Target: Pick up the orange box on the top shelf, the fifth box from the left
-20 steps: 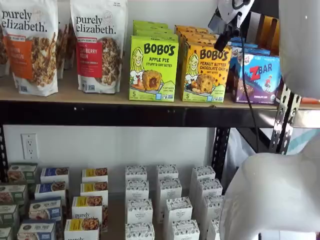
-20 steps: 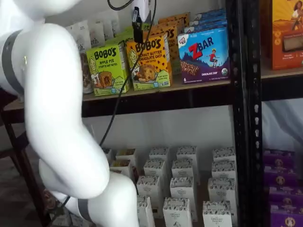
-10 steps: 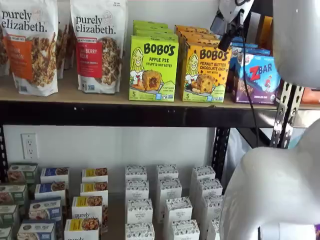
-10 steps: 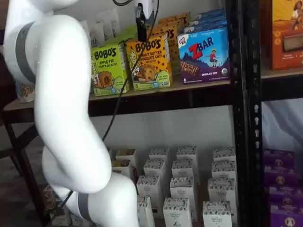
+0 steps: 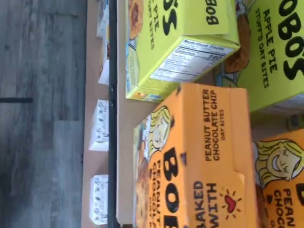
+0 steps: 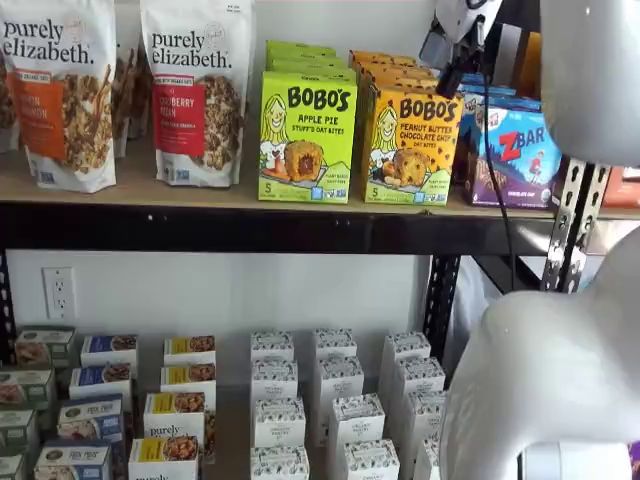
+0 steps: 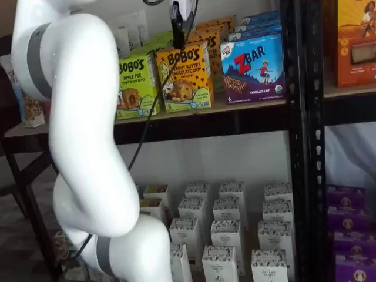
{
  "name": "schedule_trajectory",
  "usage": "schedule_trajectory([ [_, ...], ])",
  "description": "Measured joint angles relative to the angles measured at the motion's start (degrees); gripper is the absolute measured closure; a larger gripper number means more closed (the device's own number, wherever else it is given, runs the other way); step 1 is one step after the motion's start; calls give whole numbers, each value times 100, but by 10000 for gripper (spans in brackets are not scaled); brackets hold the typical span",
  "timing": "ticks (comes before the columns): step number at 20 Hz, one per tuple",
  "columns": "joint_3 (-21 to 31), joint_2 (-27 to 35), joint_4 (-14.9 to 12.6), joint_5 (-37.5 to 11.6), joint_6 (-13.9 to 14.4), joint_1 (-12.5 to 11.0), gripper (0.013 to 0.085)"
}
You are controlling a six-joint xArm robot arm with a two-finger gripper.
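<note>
While the orange box (image 6: 409,146) stands upright at the front edge of the top shelf (image 6: 200,228), the gripper (image 7: 177,32) hangs just above its top, near its right corner in a shelf view. Only dark fingers seen side-on show in both shelf views, so no gap shows there; the jaws are spread wide and hold nothing. Left of the orange box, close beside it, stands the lime-green Apple Pie carton (image 6: 306,137), and on the right the blue ZBar carton (image 6: 516,155). More orange cartons stand in a row behind it. From the wrist view, the orange box (image 5: 199,161) fills much of the picture.
</note>
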Motion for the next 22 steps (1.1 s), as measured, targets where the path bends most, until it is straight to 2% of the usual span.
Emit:
schedule_trajectory([
  [4,210,-88,-291,-517,157,274,130],
  [7,275,-115,-462,-706,237,402,130],
  [10,63,14,-441,-425,292,423,130],
  [15,-436,328,-449,354,315,391,130],
  [22,-612,474,-415,610,309,367,130],
])
